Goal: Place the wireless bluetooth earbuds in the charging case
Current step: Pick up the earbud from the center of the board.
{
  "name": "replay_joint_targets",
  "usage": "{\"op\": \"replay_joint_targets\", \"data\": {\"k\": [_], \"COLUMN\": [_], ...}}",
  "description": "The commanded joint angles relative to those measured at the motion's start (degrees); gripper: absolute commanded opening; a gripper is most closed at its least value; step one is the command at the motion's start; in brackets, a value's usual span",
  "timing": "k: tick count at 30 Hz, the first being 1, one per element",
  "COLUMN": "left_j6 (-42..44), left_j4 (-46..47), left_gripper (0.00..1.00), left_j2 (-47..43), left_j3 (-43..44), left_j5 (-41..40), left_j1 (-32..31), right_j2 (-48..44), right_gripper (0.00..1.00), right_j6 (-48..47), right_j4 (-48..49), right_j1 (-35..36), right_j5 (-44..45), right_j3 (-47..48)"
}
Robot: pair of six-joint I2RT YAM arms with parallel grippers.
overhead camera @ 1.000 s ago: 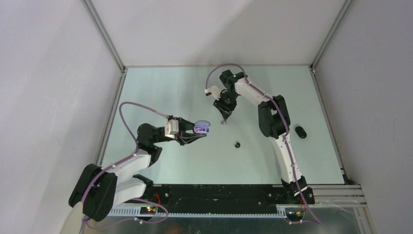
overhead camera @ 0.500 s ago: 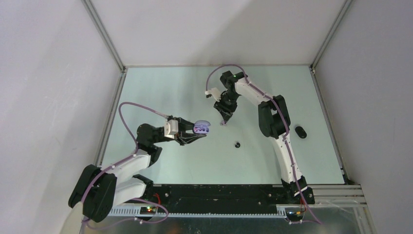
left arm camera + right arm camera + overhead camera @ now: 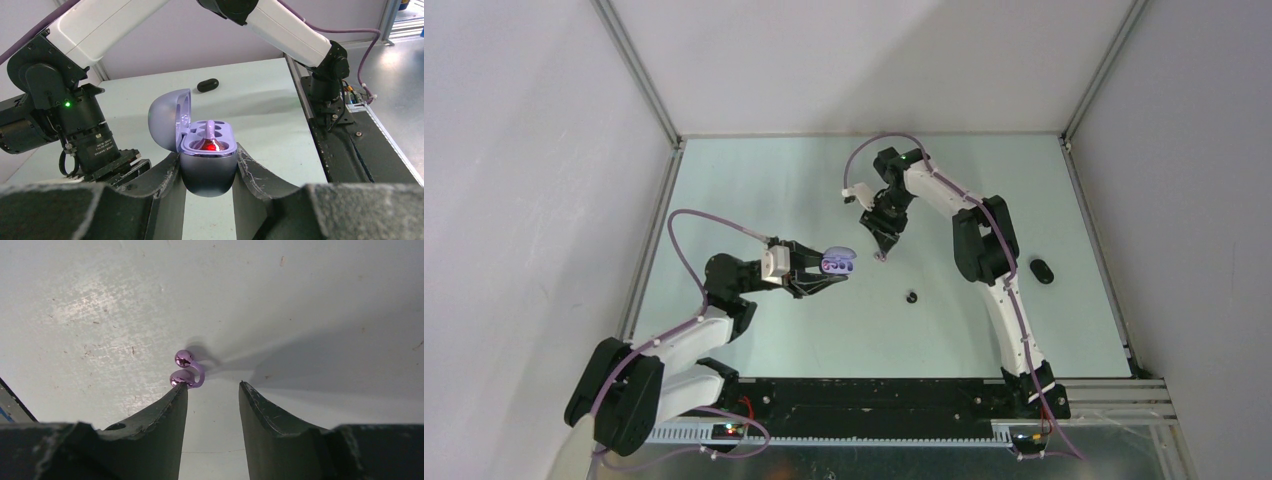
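**A:** What is the left gripper (image 3: 207,152) doing?

**B:** Its jaws pinch the charging case (image 3: 207,174) by the rounded lower shell, 1 finger on each flank. The case sits squarely between them. The lid (image 3: 167,117) is swung open and stands just past the fingertips. Held like that, the wells face up and out, where the other arm can reach them.

**A:** Anything in it?

**B:** 1 seated bud (image 3: 210,143), purple, lies in the near well with a red glow at its base. The well behind it looks vacant, though I cannot see all of it.

**A:** And the right gripper (image 3: 213,385)?

**B:** Its jaws are spread, pointing down at the table (image 3: 300,300) and gripping nothing. The loose purple earbud (image 3: 186,369) lies at the tip of 1 finger, touching it or very nearly. It is outside the gap, not between the jaws.

**A:** So not ready to close?

**B:** I think not. The gap needs to shift sideways until the bud is centred. Otherwise that finger may nudge the glossy, rounded bud away.

**A:** What else is about?

**B:** 1 black bud (image 3: 911,296) lies on the table, well apart from both pairs of jaws. A dark oval thing (image 3: 208,85), perhaps a 2nd case, lies well beyond the left jaws' tips.
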Motion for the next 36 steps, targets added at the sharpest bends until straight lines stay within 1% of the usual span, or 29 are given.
{"op": "replay_joint_targets", "data": {"k": [1, 12, 22, 27, 32, 36], "left_j6": [1.42, 1.62, 1.96, 2.06, 2.19, 2.23], "left_j4": [1.50, 1.20, 1.04, 0.98, 0.95, 0.90], "left_gripper": [0.00, 0.00, 0.00, 0.00, 0.00, 0.00], "left_j2": [-0.98, -1.20, -1.15, -1.27, -1.43, -1.58], "left_j3": [0.64, 0.53, 0.57, 0.47, 0.45, 0.35], "left_j5": [0.70, 0.84, 0.91, 0.98, 1.17, 1.20], "left_j1": [0.29, 0.36, 0.34, 0.37, 0.35, 0.35], "right_j2": [-1.51, -1.30, -0.64, -0.21, 0.09, -1.08], "right_gripper": [0.46, 0.45, 0.43, 0.39, 0.39, 0.40], "right_j6": [-1.71, -0.48, -0.89, -1.22, -0.84, 0.87], "right_j4": [-2.26, -1.21, -2.14, -3.01, -3.52, -2.05], "right_j1": [0.34, 0.12, 0.59, 0.59, 0.43, -0.68], "right_j5": [-2.49, -1.96, -4.49, -5.23, -5.66, -7.23], "right_j3": [-0.44, -0.23, 0.09, 0.20, 1.32, 2.21]}}
